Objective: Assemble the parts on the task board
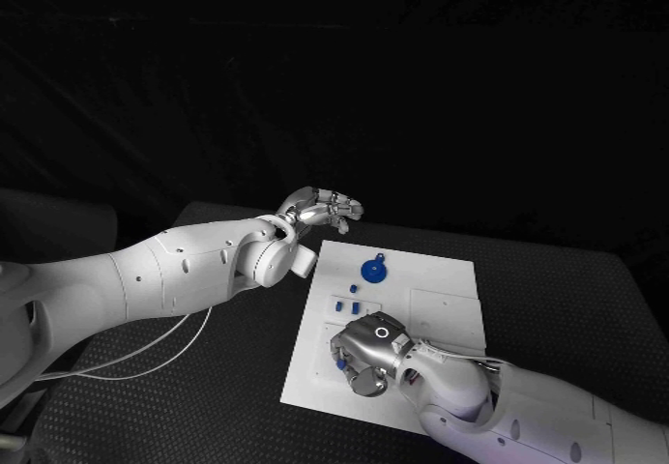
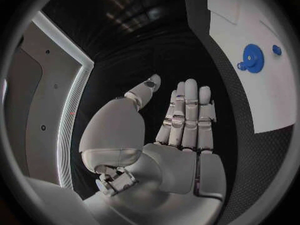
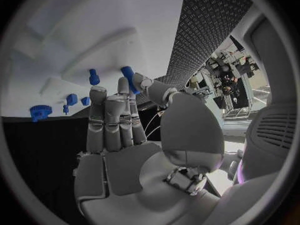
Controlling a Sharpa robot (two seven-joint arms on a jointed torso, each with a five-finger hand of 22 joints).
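Lower centre of head view: right hand [image 1: 369,353] over task board [image 1: 432,290], fingers closed on blue peg [image 3: 127,75]. Left hand [image 1: 324,209] flat, idle. Next: release peg.

Dim scene, fisheye-bent wrist views

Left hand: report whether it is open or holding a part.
Open. The left hand shows straight fingers and a bare palm, off the task board.

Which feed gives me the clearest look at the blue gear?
The left wrist view: the blue gear sits unobstructed on the task board, teeth visible. The head view shows it small; the right wrist view catches it tiny at the board's edge.
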